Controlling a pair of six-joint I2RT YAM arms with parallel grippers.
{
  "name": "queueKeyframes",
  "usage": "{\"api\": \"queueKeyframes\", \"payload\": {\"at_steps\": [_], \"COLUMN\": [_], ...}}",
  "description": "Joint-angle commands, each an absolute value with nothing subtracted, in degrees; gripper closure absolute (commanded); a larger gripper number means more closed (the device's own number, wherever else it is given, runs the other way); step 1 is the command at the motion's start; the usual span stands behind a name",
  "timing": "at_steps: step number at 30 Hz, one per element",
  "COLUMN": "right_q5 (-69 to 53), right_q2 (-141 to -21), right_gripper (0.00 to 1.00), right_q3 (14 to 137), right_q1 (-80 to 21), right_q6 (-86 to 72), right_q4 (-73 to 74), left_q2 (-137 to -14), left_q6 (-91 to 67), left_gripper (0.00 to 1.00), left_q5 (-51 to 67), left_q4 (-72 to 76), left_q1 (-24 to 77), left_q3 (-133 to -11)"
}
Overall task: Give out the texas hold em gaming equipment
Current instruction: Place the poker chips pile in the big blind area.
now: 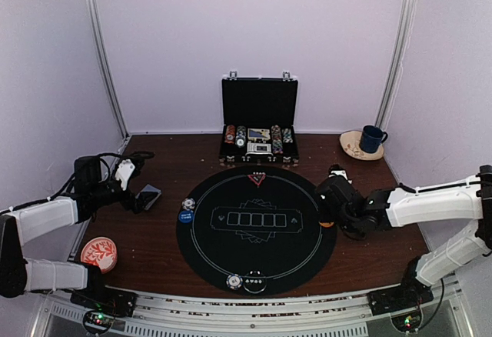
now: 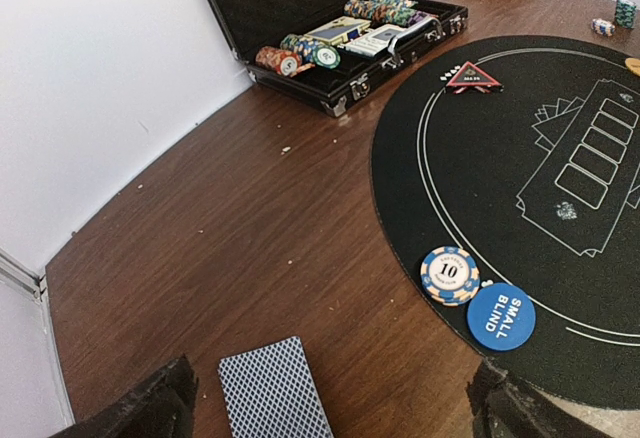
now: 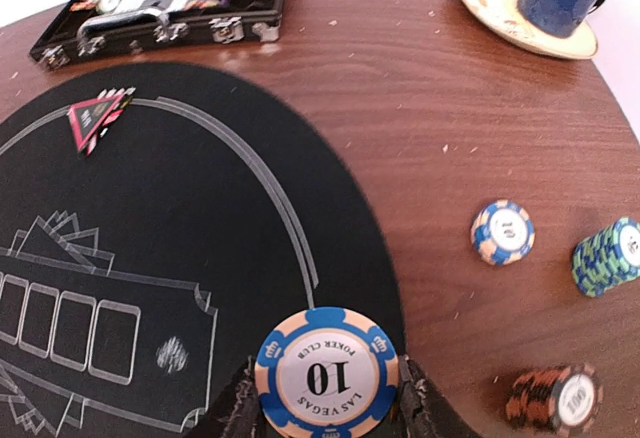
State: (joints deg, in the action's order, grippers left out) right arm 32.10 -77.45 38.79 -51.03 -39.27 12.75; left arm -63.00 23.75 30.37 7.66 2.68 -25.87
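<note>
a blue-and-cream striped-edge poker chip [image 3: 327,370] marked 10 is clenched edge to edge in the right tool [image 3: 327,410], over the right rim of the round black felt mat [image 3: 150,218]. its lower edge is cut off by the frame, and whether it touches the mat cannot be told. a speck of orange [image 1: 327,224] beside that tool is too small to name. the grey-blue-backed cards [image 2: 272,393] lie on the brown wooden surface [image 2: 230,228], partly cut off; one card or a pile, i cannot tell.

counted: right of the mat, one short blue-and-cream stack [image 3: 503,231], one teal stack [image 3: 608,256] and one orange-and-dark stack [image 3: 553,396]. at the left rim, one striped chip [image 2: 450,274] lies just beside one blue "small blind" disc [image 2: 501,316]. at the near rim, one white chip [image 1: 234,281] lies beside one dark disc [image 1: 255,282]. at the far rim there is one red triangle marker [image 2: 473,78].

the right arm reaches in bent from the right, tool low. the left arm lies along the left side, the left tool [image 2: 330,403] released wide, its fingers either side of the cards.
</note>
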Motion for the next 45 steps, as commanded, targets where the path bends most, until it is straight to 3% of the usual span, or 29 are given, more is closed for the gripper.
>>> {"api": "queueKeyframes", "payload": {"at_steps": [1,14,45], "right_q5": [35.9,37.1,34.0], "right_q2": [-75.1,-74.2,-84.6], "right_gripper": [0.67,0.66,0.64], "right_q3": [36.6,32.0,30.5], "right_q1": [-55.9,-65.4,-61.4], "right_q6": [-46.5,-58.4,-53.9], "right_q4": [19.0,24.5,13.0], "left_q2": [-62.4,-62.3,-62.8], "left_q6": [24.1,24.1,24.2], "left_gripper": [0.02,0.02,0.02], "left_q5": [30.4,30.3,30.5], "left_q4": [9.9,9.9,10.1], "left_q1": [2.8,2.8,2.8], "left_q3": [-25.8,-25.8,-25.8]}}
